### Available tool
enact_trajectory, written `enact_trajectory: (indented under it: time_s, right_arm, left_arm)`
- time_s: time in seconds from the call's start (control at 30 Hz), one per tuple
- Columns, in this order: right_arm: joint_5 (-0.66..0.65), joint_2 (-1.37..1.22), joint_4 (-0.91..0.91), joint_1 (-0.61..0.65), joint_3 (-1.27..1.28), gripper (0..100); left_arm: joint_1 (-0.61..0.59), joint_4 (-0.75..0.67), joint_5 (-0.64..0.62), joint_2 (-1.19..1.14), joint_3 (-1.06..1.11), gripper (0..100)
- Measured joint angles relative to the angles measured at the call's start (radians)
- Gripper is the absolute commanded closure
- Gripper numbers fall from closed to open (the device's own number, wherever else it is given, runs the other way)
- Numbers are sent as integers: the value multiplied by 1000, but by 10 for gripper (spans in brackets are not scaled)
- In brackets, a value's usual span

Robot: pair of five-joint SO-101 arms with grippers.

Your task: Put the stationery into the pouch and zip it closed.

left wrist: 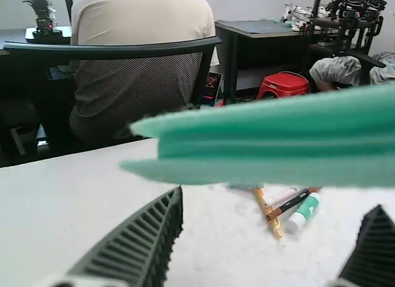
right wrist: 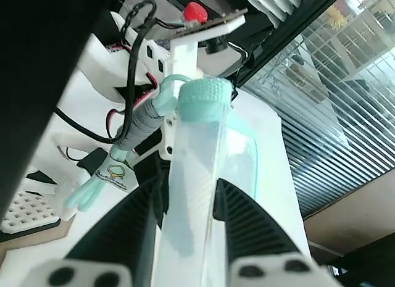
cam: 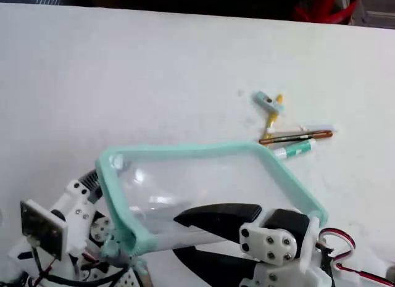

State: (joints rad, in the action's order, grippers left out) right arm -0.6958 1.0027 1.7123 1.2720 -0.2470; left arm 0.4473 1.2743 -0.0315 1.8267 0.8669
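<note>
Pouch: clear plastic with mint-green trim, lifted over the near side of the worktop, clamped in the right pincer.
Brown pen: flat on the worktop, beyond the pouch.
Green-and-white tube: just beside the pen, roughly parallel.
Yellow stick: pale-blue piece at its far end, near the pen.

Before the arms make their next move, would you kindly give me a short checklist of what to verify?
1. Pouch held by right end effector: ok, its fingers touch both sides of it.
2. Left end effector free for picking: ok, open, with the pouch edge crossing in front of it.
3. Pouch mouth unzipped: cannot tell.
4. Stationery unobstructed: ok, lying together on the table beyond the pouch.
5. Stationery inside pouch: not ok, none yet.
</note>
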Motion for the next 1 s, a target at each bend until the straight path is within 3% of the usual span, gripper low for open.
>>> enact_trajectory:
  time_s: [0.27, 0.6, 1.0]
  right_arm:
    - [2, 0, 0, 0, 3, 980]
    - [2, 0, 0, 0, 3, 980]
    - [-37, 3, -38, -32, 74, 980]
  left_arm:
    - [-11, -20, 0, 0, 32, 583]
    - [-9, -249, 0, 0, 172, 585]
    - [23, -213, 0, -6, 110, 585]
